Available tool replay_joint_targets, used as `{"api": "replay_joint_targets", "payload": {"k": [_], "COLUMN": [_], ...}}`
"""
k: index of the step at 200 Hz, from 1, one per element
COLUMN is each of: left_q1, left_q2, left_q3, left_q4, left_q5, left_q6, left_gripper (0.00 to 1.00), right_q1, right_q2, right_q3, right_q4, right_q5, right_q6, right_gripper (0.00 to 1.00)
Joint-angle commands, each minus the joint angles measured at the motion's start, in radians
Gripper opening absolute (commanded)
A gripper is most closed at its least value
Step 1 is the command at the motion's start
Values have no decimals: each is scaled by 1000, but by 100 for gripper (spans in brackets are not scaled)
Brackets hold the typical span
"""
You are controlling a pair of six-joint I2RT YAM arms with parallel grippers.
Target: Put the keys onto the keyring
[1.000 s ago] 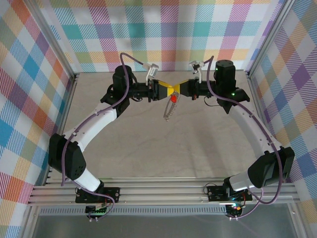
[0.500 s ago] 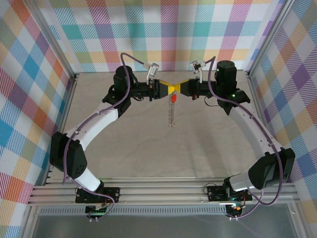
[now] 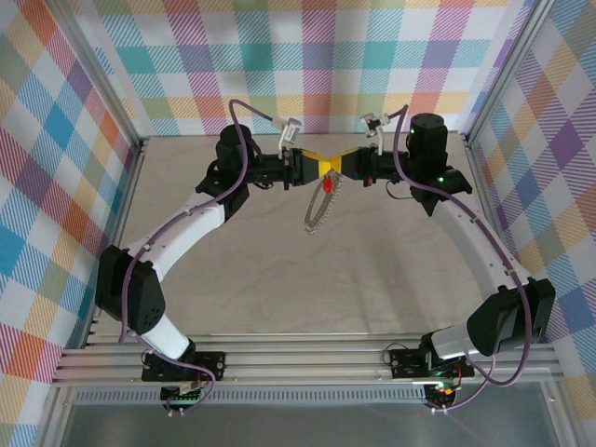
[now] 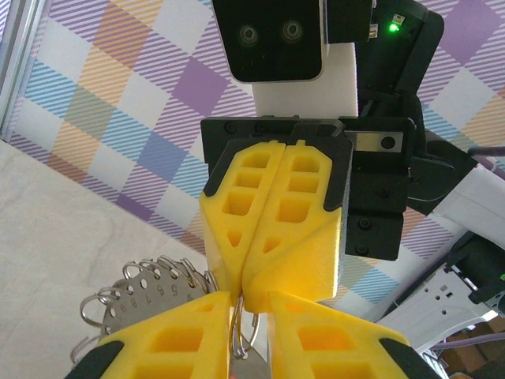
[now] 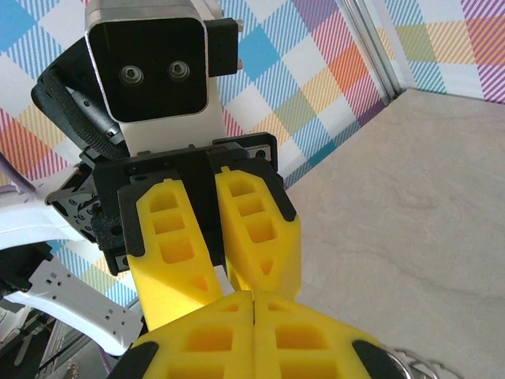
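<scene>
Top external view: the keyring hangs in the air under the 2 meeting grippers, above the middle-far part of the table. We see it as a narrow oval. Its long axis runs from the fingertips toward the near-left, with the upper end at the tips. The key shows as a red dot at that upper end, just under the tips. It is too small for us to tell which way it points.

The left gripper and right gripper meet tip to tip. In the left wrist view the ring's wire passes between the left fingers, which are partly open around it. The fringed part of the hoop sits to the lower left. In the right wrist view the right pads are pressed flush together, and we cannot tell if they pinch any wire.

The table is beige and stone-patterned. Pastel plaid walls stand on 3 sides, and an aluminium rail carries both arm bases at the near edge.
</scene>
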Motion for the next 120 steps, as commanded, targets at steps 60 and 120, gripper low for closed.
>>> {"api": "replay_joint_targets", "payload": {"k": [60, 120], "left_q1": [-71, -89], "left_q2": [-3, -11], "left_q3": [-10, -20], "left_q4": [94, 107], "left_q5": [52, 40], "left_q6": [-46, -55], "left_gripper": [9, 12], "right_q1": [-1, 0], "right_q2": [-22, -16], "right_q3": [-49, -97], "right_q4": [115, 226], "right_q5": [34, 40], "right_q6": [61, 149], "right_gripper": [0, 0]}}
